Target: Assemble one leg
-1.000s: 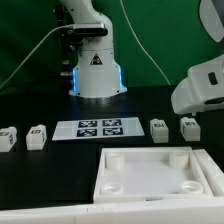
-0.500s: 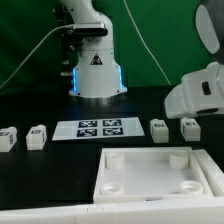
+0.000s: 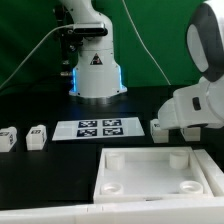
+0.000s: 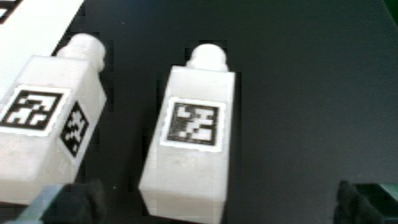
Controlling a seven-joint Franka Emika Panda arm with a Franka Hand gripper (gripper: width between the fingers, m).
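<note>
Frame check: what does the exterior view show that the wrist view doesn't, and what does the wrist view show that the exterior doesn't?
Exterior only: the arm's base, the top, and two far legs at that view's left.
Wrist only: the readable tags on the near pair of legs, and the open gripper straddling one of them.
Both: the black table, the marker board's edge and, apparently, both legs of the near pair, part-hidden under the gripper in the exterior view.
</note>
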